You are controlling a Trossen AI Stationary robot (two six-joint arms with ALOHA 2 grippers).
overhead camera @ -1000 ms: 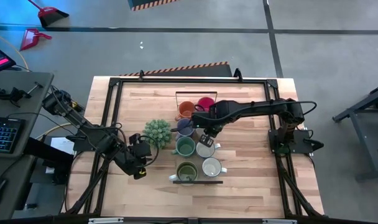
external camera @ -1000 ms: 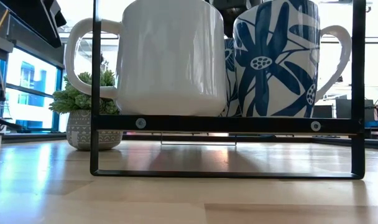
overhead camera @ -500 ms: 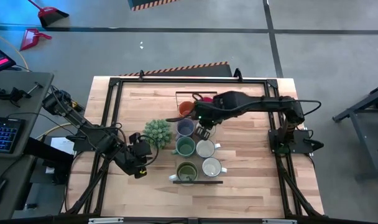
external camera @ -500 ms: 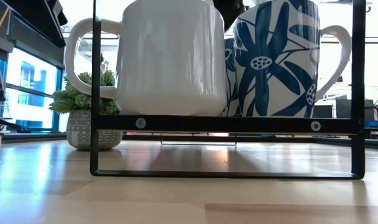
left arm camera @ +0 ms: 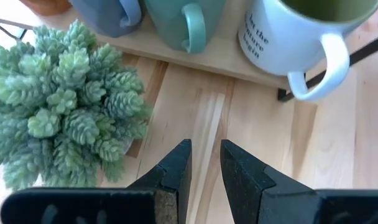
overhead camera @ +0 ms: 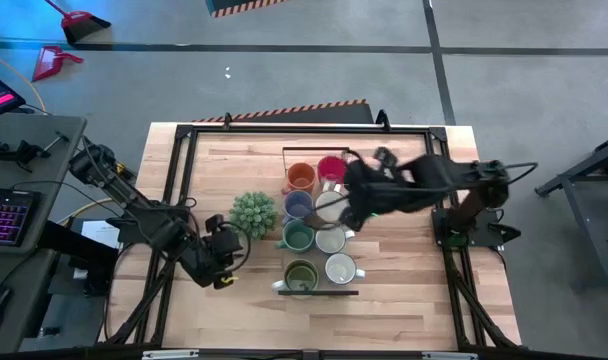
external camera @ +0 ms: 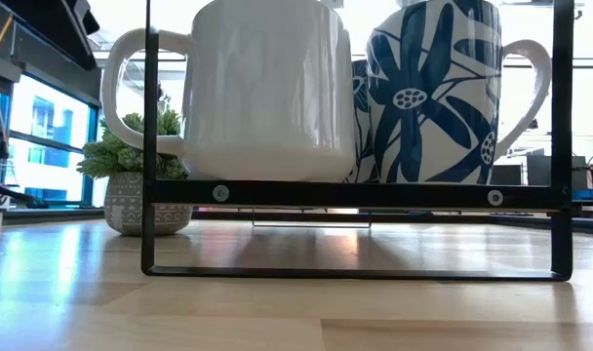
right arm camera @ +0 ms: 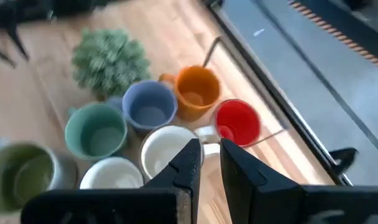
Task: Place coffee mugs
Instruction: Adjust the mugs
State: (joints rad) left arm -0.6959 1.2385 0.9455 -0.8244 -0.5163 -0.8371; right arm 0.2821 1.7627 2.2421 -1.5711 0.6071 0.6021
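Note:
Several coffee mugs stand in two rows on a black-framed rack (overhead camera: 317,293): orange (overhead camera: 301,177), red (overhead camera: 331,168), lavender (overhead camera: 299,204), teal (overhead camera: 297,236), olive inside (overhead camera: 301,276), and three white inside (overhead camera: 329,205) (overhead camera: 331,240) (overhead camera: 340,268). My right gripper (right arm camera: 211,158) hovers high above the white mug (right arm camera: 169,148) beside the red one (right arm camera: 237,121), fingers a narrow gap apart, nothing between them. My left gripper (left arm camera: 206,163) hangs over bare wood near the plant (left arm camera: 64,99), also narrowly open and empty.
A spiky green potted plant (overhead camera: 252,212) stands just left of the rack. The low view shows the nearest white mug (external camera: 267,88) and a blue-flowered mug (external camera: 443,88) behind the rack's black front bar (external camera: 355,194). Bare wood lies to the rack's right (overhead camera: 404,260).
My right gripper has risen well above the mugs, tipping as it went. It has uncovered the white mug beside the lavender one. The mugs have stayed where they were.

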